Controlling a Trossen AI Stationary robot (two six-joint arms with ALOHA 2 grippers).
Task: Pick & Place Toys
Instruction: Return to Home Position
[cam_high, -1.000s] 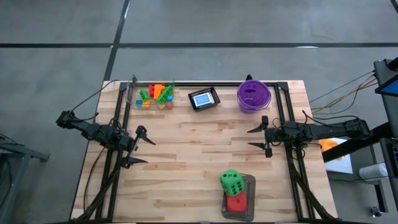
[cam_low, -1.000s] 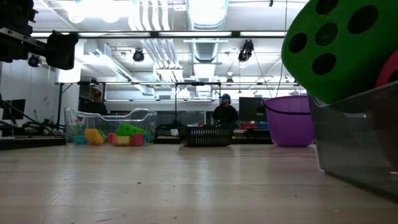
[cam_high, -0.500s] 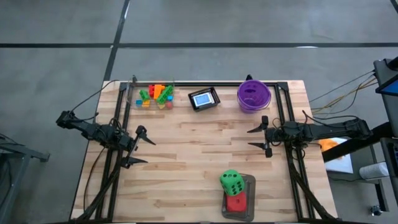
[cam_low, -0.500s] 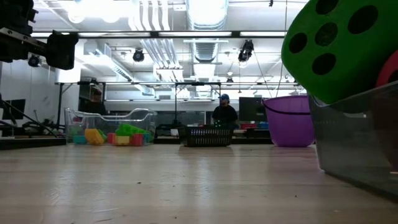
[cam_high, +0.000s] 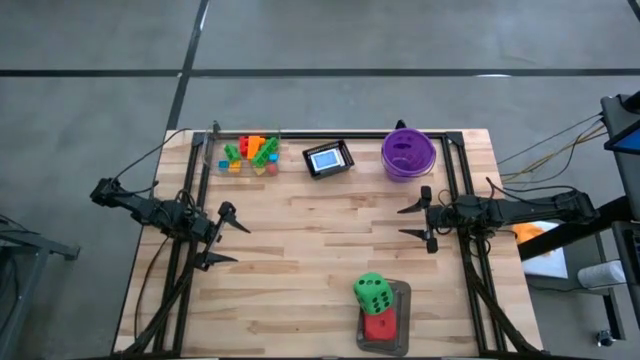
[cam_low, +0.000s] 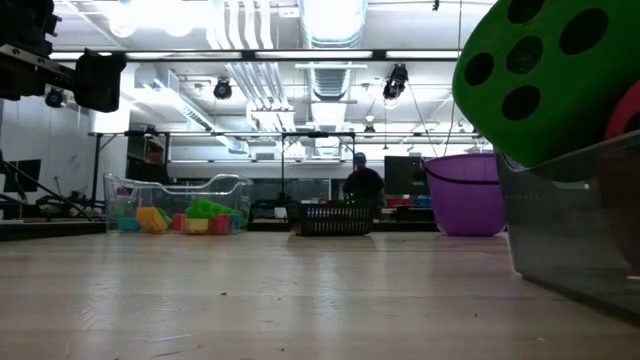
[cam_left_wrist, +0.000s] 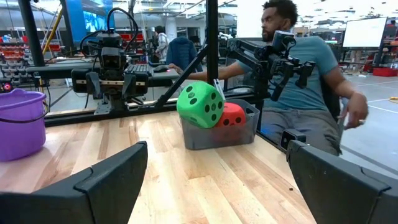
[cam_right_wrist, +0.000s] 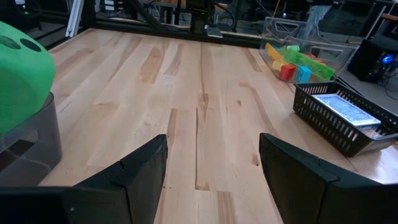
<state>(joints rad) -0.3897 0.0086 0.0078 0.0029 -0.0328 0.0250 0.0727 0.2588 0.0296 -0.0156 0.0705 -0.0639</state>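
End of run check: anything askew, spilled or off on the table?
One thing: the green dotted die sits tilted against the red dotted die, well above the rim of the small grey bin. Nothing spilled on the wooden table; left gripper and right gripper hang open at its sides.

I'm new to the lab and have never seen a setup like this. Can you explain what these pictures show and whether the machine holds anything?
It is a robot with two dark arms at a wooden table. One picture looks straight down, one looks level across the tabletop, and two come from cameras on the wrists. The left pincer and right pincer hover at the sides, both open and empty. Along one edge stand a clear tray of bright bricks, a black mesh basket holding a card, and a purple bowl. Near the opposite edge, a green die and a red die share a grey bin.
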